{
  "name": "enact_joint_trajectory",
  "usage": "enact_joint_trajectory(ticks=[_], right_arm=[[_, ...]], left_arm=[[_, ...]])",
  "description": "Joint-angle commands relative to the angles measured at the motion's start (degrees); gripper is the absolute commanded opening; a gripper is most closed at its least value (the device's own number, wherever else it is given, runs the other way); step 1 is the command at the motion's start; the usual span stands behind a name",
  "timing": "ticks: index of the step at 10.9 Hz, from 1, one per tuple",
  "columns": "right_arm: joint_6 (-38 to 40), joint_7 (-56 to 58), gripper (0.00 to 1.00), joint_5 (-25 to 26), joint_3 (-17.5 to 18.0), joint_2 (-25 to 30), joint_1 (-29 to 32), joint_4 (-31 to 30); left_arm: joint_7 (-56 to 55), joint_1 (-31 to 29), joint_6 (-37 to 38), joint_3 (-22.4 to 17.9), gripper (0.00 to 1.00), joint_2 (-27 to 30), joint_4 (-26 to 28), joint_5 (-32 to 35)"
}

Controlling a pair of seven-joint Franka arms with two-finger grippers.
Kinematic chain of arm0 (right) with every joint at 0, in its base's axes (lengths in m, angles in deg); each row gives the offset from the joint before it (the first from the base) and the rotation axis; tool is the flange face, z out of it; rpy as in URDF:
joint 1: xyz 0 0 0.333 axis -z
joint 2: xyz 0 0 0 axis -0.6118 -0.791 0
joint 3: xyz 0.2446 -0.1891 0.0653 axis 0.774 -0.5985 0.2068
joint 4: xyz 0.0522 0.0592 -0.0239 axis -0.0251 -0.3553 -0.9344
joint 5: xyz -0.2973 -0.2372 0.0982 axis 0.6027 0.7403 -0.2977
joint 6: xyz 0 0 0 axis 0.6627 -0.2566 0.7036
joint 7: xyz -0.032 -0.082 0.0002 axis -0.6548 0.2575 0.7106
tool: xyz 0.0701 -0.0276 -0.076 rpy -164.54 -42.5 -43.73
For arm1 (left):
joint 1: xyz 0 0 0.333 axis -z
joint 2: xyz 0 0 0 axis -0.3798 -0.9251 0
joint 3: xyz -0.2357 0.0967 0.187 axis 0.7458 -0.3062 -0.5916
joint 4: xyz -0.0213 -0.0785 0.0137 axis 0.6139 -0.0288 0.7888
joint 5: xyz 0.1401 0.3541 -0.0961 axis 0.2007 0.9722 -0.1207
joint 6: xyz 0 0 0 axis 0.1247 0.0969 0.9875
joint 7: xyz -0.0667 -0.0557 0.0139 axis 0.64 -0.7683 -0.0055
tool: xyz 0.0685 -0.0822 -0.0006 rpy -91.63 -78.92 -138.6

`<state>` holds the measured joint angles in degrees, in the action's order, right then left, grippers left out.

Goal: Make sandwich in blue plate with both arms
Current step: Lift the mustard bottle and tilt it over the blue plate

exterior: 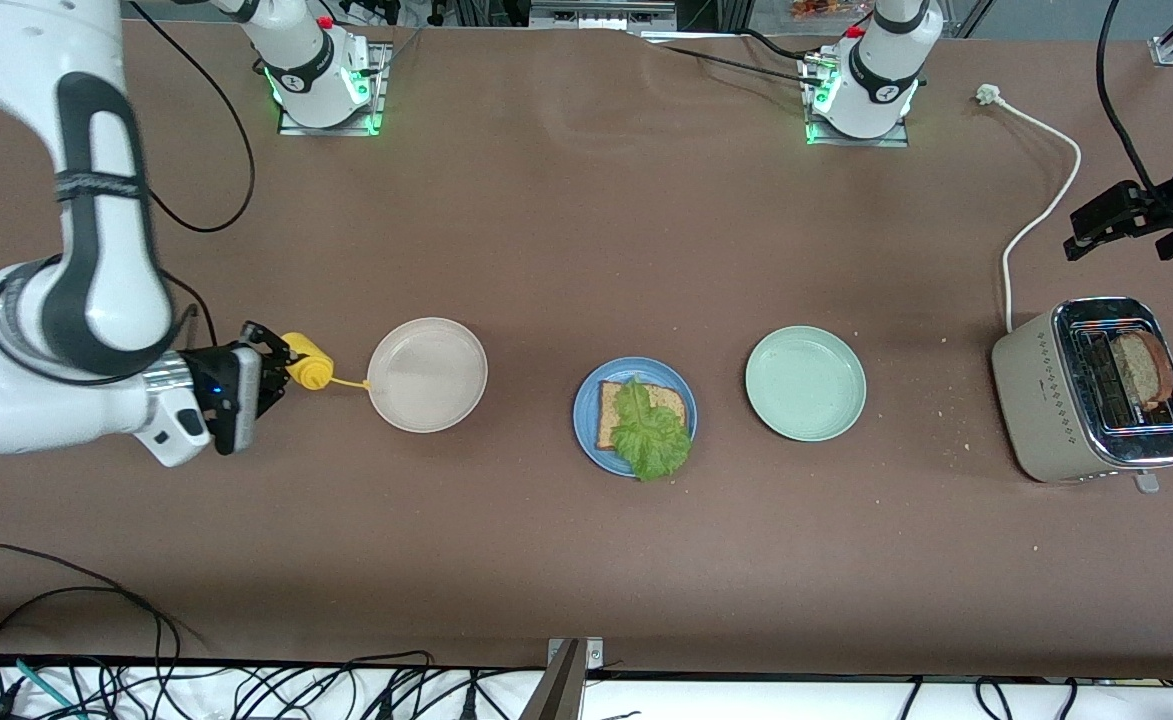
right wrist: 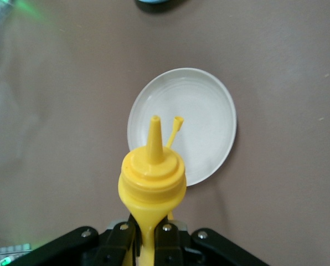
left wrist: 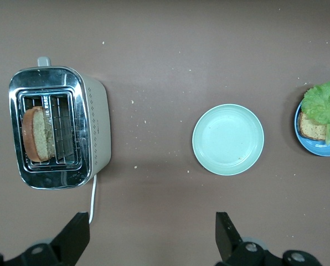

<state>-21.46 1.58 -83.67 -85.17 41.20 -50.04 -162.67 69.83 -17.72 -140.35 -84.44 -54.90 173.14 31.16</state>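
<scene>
The blue plate [exterior: 586,432] sits mid-table with one slice of brown bread [exterior: 614,408] on it and a green lettuce leaf [exterior: 649,432] on the bread; its edge also shows in the left wrist view [left wrist: 314,145]. My right gripper [exterior: 276,372] is shut on a yellow squeeze bottle [exterior: 308,367], over the table at the right arm's end. The nozzle points toward the cream-white plate [exterior: 427,374]. In the right wrist view my right gripper [right wrist: 150,238] pinches the bottle's [right wrist: 152,177] body. My left gripper [left wrist: 152,227] hangs open and empty above the table near the toaster [left wrist: 96,127].
A pale mint-green plate [exterior: 805,383] lies empty between the blue plate and the toaster [exterior: 1031,385]. A bread slice [exterior: 1143,365] stands in one toaster slot. The toaster's white cord [exterior: 1046,190] runs toward the left arm's base. Cables hang along the table's front edge.
</scene>
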Motion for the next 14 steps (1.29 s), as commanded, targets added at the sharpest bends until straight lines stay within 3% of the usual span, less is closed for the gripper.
enact_joint_trajectory(ticks=[1,3,6,12,14], right_arm=[[-3.3,-10.3,0.00,13.0,-0.6,-0.9,-9.7,6.4],[-4.2,-14.2,0.00,24.4,-0.4,-0.8,-16.1,7.9],[-6.4,-17.8,0.00,31.4,-0.7,-1.2,-22.7,8.3],[-10.9,-25.2,0.00,52.9,-0.5,-3.4,-37.2,8.3],[-13.5,-28.5,0.00,55.5,-0.6,-5.1,-40.2,8.3]], left_arm=[[0.2,-0.1,1.3,0.2,1.00,-0.3,-1.3,1.6],[0.2,-0.1,1.3,0.1,1.00,-0.3,-1.3,1.6],[0.2,-0.1,1.3,0.1,1.00,-0.3,-1.3,1.6],[0.3,-0.1,1.3,0.1,1.00,-0.3,-1.2,1.6],[0.3,-0.1,1.3,0.0,1.00,-0.3,-1.2,1.6]])
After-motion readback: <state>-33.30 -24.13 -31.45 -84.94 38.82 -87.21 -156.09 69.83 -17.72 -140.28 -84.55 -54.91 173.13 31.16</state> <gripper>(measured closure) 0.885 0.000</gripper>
